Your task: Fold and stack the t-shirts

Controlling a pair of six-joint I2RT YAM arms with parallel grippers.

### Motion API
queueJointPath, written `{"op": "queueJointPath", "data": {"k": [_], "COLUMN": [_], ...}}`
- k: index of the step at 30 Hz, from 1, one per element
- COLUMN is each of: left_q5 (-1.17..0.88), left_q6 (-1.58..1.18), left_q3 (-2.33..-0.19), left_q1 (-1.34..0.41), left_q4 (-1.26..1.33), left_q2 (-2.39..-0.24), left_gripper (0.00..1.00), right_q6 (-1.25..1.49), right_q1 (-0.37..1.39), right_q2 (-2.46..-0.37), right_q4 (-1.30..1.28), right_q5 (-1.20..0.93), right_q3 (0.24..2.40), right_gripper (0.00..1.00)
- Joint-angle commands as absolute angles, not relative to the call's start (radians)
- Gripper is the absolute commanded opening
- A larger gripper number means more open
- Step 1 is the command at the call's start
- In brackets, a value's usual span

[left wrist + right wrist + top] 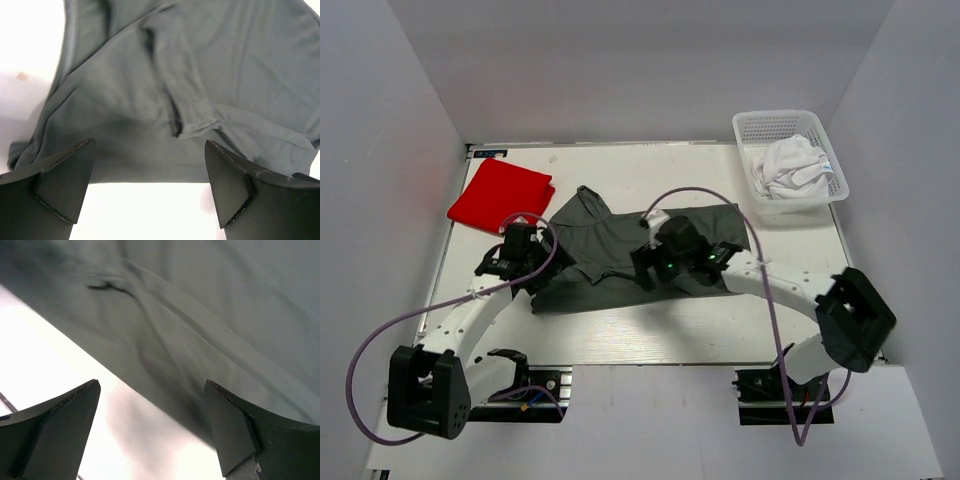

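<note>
The left fingers (60, 182) and right fingers (55, 432) were spread wide (nothing held) over the rumpled dark grey cloth t-shirt (615, 240); its near hem was judged best pinched evenly.

Bare table (650, 335) nearside of grey t-shirt (610, 245); basket (772, 117) fills far-right corner

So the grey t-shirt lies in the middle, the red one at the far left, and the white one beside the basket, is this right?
One point is wrong: the white t-shirt is inside the basket, not beside it, as the top external view shows. The grey t-shirt lies in the middle and the red one at the far left.
</note>
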State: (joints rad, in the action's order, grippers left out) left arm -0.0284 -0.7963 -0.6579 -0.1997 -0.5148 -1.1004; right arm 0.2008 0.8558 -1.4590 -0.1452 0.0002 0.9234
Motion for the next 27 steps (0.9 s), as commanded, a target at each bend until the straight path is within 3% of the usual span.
{"op": "queueJointPath", "data": {"k": [1, 9, 12, 27], "left_q5": [0.029, 0.063, 0.101, 0.143], "left_q6": [-0.913, -1.119, -1.129, -1.120], "left_q3": [-0.589, -0.474, -0.456, -0.446], "left_q1": [-0.189, -0.189, -0.189, -0.179], "left_q4": [-0.502, -0.442, -0.414, -0.406], "left_q2": [-1.008, -0.904, -0.904, -1.071], "left_gripper": [1.00, 1.00, 1.00, 1.00], "right_q6": [0.077, -0.045, -0.028, 0.005], "right_q1": [0.946, 1.069, 1.074, 1.074], "right_q2": [-1.563, -1.814, -1.882, -2.077], "right_q4": [-0.042, 0.254, 0.219, 0.176], "right_q5": [0.076, 0.129, 0.126, 0.290], "right_q3": [1.033, 1.109, 1.199, 1.345], "right_gripper": [0.90, 0.90, 0.86, 0.88]}}
